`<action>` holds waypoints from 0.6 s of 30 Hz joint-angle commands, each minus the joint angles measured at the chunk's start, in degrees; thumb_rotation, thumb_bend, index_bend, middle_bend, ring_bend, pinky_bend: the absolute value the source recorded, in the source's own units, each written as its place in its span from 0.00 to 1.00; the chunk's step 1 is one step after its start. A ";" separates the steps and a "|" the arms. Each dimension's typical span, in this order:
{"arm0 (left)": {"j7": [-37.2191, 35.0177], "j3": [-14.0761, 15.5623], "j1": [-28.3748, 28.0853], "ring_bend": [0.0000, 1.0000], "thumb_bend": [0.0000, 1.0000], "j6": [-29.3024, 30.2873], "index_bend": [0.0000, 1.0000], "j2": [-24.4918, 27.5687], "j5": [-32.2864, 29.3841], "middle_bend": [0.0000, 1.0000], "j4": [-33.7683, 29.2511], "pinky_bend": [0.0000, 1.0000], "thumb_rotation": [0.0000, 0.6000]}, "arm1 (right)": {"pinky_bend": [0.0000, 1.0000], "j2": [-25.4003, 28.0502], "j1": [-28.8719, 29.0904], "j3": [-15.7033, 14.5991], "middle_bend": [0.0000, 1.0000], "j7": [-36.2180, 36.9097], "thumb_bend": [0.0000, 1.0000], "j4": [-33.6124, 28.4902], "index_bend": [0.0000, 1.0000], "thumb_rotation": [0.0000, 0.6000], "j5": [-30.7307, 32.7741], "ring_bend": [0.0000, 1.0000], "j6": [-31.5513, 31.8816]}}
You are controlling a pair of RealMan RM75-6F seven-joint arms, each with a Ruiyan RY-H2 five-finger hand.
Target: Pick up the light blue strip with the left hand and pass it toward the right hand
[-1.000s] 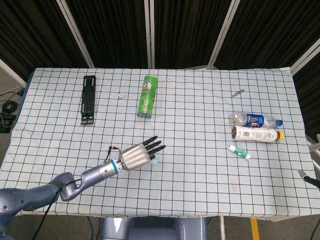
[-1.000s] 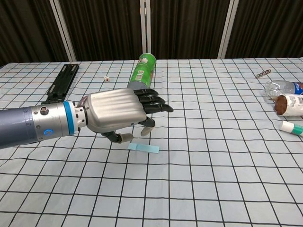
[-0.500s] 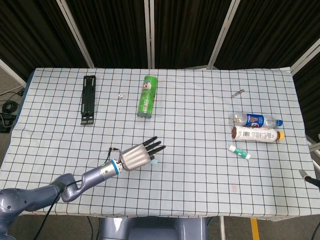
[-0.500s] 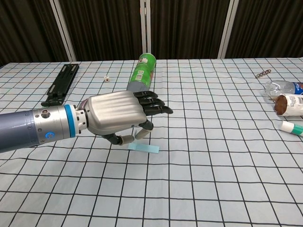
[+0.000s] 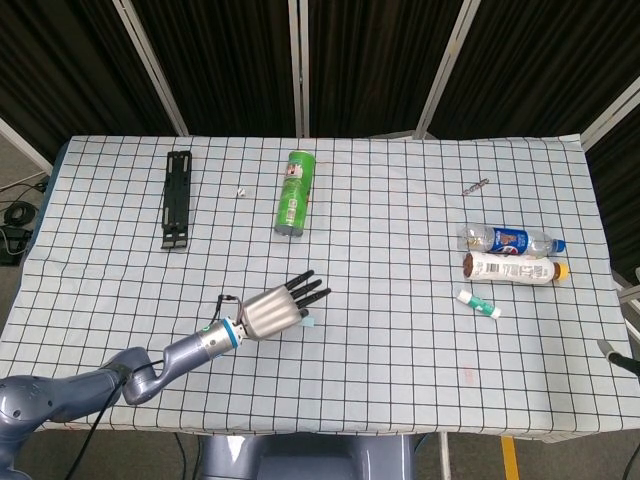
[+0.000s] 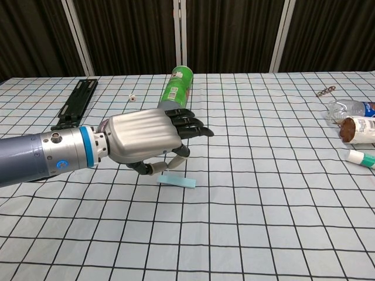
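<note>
Left robot hand (image 6: 153, 140): lower left of frame, fingers apart, grasping nothing, poised over light blue strip (image 6: 177, 181). Strip flat on table (image 6: 281, 222); pickup and pass outstanding. Right robot hand unseen.

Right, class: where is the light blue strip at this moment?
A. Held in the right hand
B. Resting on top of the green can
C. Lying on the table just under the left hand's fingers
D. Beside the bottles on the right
C: the strip lies flat on the table below the fingers of the left hand, far from the can and the bottles.
</note>
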 commanded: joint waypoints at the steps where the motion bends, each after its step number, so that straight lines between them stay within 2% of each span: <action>1: 0.02 -0.77 -0.01 0.00 0.53 0.41 0.75 0.90 -0.88 0.00 -1.55 0.00 1.00 | 0.00 -0.21 0.21 -0.28 0.00 -0.23 0.00 -0.07 0.09 1.00 -0.10 0.00 -0.57; 8: 0.96 -4.86 -0.38 0.00 0.57 -0.32 0.84 4.46 -5.53 0.00 -9.39 0.00 1.00 | 0.00 -0.36 2.95 -1.36 0.00 2.02 0.00 -0.77 0.11 1.00 -1.36 0.00 -6.41; 9: 0.59 -6.99 -0.14 0.00 0.57 -1.39 0.84 5.64 -8.97 0.00 -13.01 0.00 1.00 | 0.00 -0.13 4.88 -1.69 0.00 3.37 0.00 -1.31 0.12 1.00 -2.67 0.00 -9.63; 12: 4.43 -9.80 -0.18 0.00 0.56 -4.34 0.85 8.34 -14.69 0.00 -19.67 0.00 1.00 | 0.00 0.49 7.64 -1.73 0.00 5.33 0.00 -1.84 0.15 1.00 -3.72 0.00 -14.00; 15: 11.07 -13.49 -0.34 0.00 0.57 -6.30 0.85 11.26 -22.64 0.00 -27.47 0.00 1.00 | 0.00 0.59 12.24 -1.41 0.00 6.65 0.00 -3.23 0.21 1.00 -4.72 0.00 -20.56; 18: 14.59 -14.89 -0.53 0.00 0.57 -6.69 0.85 12.38 -26.69 0.00 -30.82 0.00 1.00 | 0.00 0.22 14.14 -0.94 0.00 6.73 0.00 -3.87 0.25 1.00 -4.47 0.00 -22.86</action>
